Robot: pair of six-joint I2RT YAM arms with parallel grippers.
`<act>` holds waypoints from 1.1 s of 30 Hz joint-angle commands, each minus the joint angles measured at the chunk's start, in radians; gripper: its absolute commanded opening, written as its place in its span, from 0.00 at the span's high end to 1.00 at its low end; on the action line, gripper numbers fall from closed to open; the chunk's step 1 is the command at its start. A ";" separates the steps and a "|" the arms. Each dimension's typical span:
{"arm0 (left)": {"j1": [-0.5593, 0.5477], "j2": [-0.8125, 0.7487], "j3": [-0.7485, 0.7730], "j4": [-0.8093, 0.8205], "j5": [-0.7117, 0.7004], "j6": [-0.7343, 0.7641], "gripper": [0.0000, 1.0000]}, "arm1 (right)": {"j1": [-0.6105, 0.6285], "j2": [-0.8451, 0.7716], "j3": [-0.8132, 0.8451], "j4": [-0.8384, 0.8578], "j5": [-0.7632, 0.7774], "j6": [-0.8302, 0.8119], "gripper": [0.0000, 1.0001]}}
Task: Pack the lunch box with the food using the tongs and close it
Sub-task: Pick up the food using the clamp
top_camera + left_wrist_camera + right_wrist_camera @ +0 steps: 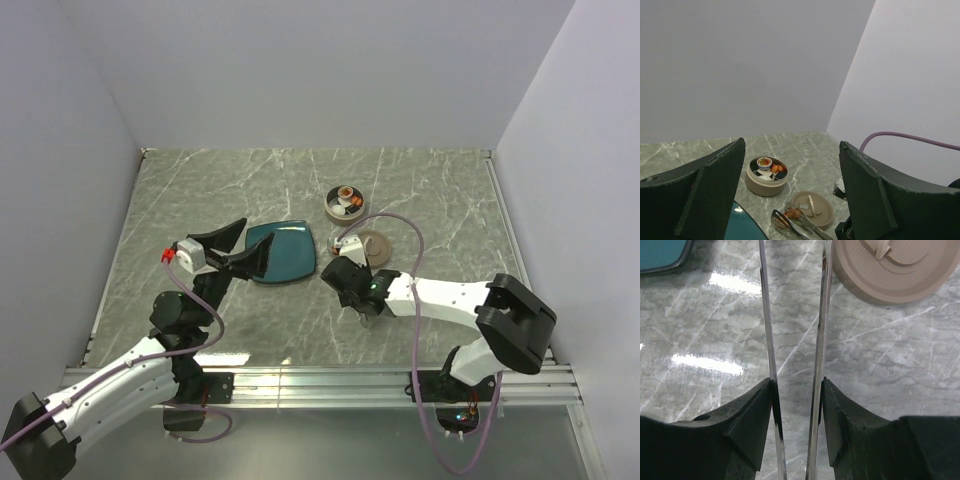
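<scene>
Food [765,164] sits in the lunch box [345,203], at the far side of the worktop [200,190]. The blue plate [290,250] looks bare, so I think the packing is nearly done. The lid [374,246] is not on yet (it lies flat just beside the box). The right hand [797,385] squeezes the tongs [771,330], whose tips are by the lid. They may hold one orange bit, but I can't tell. The left hand [247,243] is open and holds nothing, over the plate's edge. Nothing blocks the box.

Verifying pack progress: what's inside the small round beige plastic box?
Inside the small round beige plastic lunch box: a small white cup with orange food in it, orange-red bits, white pieces. Anything beneath them is covered.
</scene>
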 commanded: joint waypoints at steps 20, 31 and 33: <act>0.006 -0.039 -0.010 0.021 -0.010 0.004 0.18 | 0.017 0.020 0.152 -0.080 0.096 -0.002 0.71; 0.006 -0.035 -0.008 0.019 -0.016 0.008 0.18 | -0.003 -0.035 0.280 -0.068 0.161 -0.102 0.70; 0.006 -0.035 -0.006 0.018 -0.017 0.010 0.18 | -0.032 -0.027 0.298 -0.050 0.161 -0.131 0.70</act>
